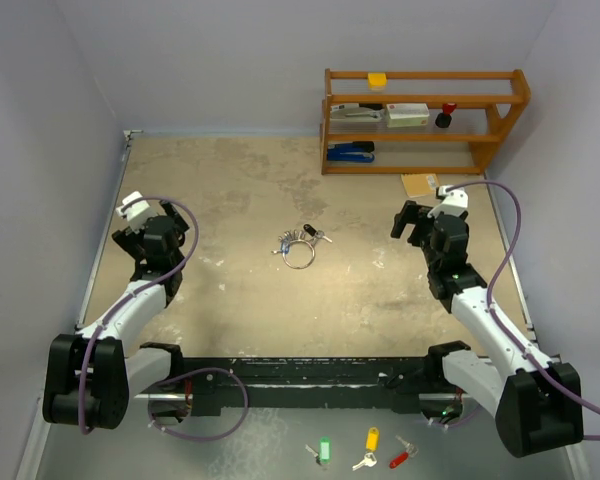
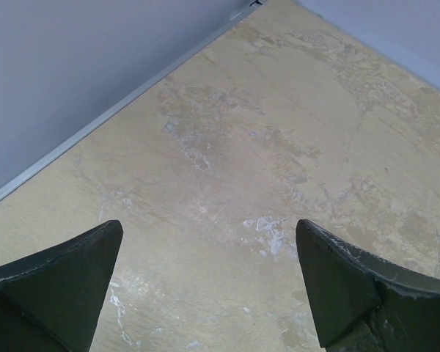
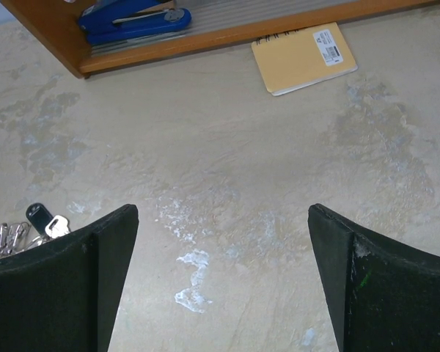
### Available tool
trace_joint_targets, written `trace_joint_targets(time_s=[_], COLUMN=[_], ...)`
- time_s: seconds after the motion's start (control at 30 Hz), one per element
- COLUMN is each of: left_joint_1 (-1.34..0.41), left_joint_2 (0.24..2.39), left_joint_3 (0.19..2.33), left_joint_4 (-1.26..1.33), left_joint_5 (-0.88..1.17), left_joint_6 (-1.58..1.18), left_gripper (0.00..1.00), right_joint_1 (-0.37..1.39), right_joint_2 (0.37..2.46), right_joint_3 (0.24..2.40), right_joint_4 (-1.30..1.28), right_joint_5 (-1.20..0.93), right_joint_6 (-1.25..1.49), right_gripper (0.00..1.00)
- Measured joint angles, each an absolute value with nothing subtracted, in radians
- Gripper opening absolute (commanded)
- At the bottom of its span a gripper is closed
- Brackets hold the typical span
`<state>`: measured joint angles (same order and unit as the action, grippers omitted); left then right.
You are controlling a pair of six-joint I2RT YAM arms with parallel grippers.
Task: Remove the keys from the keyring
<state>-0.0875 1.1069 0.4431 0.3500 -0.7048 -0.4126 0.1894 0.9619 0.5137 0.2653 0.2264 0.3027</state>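
The keyring (image 1: 299, 255), a thin silver wire ring, lies flat in the middle of the table. The keys (image 1: 298, 238) fan out along its far side, one black-headed (image 1: 309, 229), the others silver. In the right wrist view the black-headed key (image 3: 37, 215) and silver keys (image 3: 4, 239) peek out at the left edge, partly hidden behind a finger. My left gripper (image 1: 155, 213) hangs open over bare table at the left, well away from the ring. Off to the right, my right gripper (image 1: 412, 220) is open too, with nothing between its fingers (image 3: 81, 286).
A wooden shelf (image 1: 425, 99) stands at the back right, holding a blue stapler (image 3: 132, 18) and small items. A tan notepad (image 3: 303, 57) lies in front of it. Green (image 1: 325, 450), yellow (image 1: 371, 440) and red (image 1: 399, 459) tagged keys rest off the table's near edge.
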Motion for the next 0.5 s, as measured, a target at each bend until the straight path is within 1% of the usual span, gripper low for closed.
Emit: trace_joint_targets(time_s=[0.17, 0.37, 0.43, 0.5], left_joint_1=[-0.088, -0.101, -0.135, -0.206], left_joint_2=[1.107, 1.107, 1.107, 1.114], left_joint_3=[0.443, 0.443, 0.448, 0.466], left_joint_4=[0.35, 0.358, 0.358, 0.355], left_joint_5=[-0.698, -0.624, -0.615, -0.633], left_joint_6=[-0.419, -0.409, -0.397, -0.361], left_gripper=[0.99, 0.99, 0.99, 0.99], right_joint_1=[0.189, 0.189, 0.19, 0.195], right_joint_2=[0.962, 0.963, 0.962, 0.96], right_joint_3=[0.527, 0.54, 0.54, 0.54], right_joint_4=[0.257, 0.237, 0.236, 0.237], right_joint_5=[0.236, 0.233, 0.216, 0.203], right_joint_6=[0.299, 0.278, 0.27, 0.26], right_gripper=[1.0, 1.0, 1.0, 1.0])
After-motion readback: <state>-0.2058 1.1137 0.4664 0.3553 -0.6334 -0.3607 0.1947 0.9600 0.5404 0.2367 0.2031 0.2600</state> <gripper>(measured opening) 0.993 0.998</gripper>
